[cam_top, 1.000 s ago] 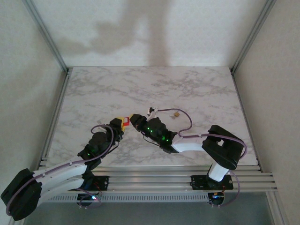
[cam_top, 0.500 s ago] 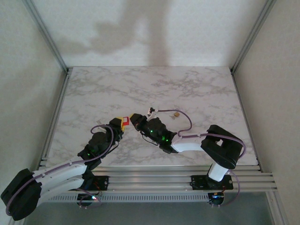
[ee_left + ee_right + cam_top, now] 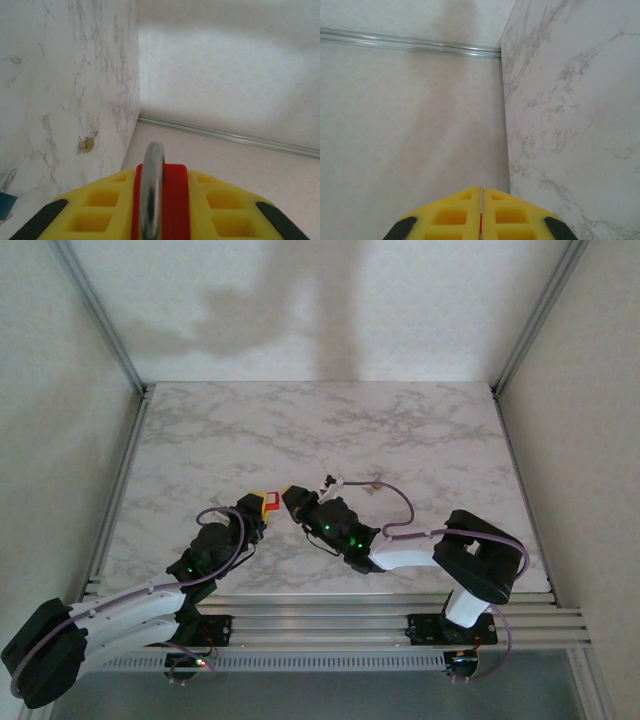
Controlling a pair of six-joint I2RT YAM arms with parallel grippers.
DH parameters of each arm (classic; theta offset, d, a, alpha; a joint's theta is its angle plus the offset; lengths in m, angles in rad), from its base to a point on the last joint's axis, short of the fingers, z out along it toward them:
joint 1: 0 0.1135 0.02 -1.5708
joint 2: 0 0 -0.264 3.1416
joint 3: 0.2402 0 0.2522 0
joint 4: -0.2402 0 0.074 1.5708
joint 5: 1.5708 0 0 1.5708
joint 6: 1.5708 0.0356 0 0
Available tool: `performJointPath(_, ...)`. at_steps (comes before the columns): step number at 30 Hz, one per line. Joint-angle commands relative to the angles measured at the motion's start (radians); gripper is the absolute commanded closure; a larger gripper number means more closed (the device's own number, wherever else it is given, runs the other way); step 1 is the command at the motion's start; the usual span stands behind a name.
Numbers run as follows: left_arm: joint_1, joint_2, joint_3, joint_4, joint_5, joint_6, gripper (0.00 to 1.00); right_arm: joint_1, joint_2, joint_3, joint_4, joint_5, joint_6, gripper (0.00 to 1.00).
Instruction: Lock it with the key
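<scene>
Around red padlock (image 3: 173, 200): left gripper (image 3: 261, 503) pinching it, steel shackle (image 3: 152, 190) edge-on. Just right of padlock: right gripper (image 3: 481, 212) pressed together. Beyond padlock: small brass piece (image 3: 87, 145) on table (image 3: 420, 430).

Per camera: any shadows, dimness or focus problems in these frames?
Top external: dim overall, with broad soft shadows on the back wall. Left wrist: the padlock shackle held in the left gripper is close and blurred; the table behind it is sharper. Right wrist: soft broad shadows on the wall, no glare; the right gripper is slightly soft.
</scene>
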State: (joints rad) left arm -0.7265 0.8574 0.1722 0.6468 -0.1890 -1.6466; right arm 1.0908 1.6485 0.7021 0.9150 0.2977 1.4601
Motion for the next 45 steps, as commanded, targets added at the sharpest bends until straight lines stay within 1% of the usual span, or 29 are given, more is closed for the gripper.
performJointPath(1,0.005,-0.008,0.027,-0.005,-0.064,0.024,1.0,-0.013,-0.038,-0.041,-0.057,0.139,-0.022,1.0)
performJointPath(18,-0.015,-0.009,0.05,-0.05,-0.113,0.049,1.0,-0.032,-0.122,-0.079,-0.175,0.218,0.05,1.0)
performJointPath(30,-0.027,0.0,0.059,-0.062,-0.138,0.057,1.0,-0.036,-0.14,-0.082,-0.2,0.227,0.063,1.0)
performJointPath(45,-0.027,-0.011,0.055,-0.075,-0.148,0.057,1.0,-0.056,-0.2,-0.121,-0.215,0.236,0.05,1.0)
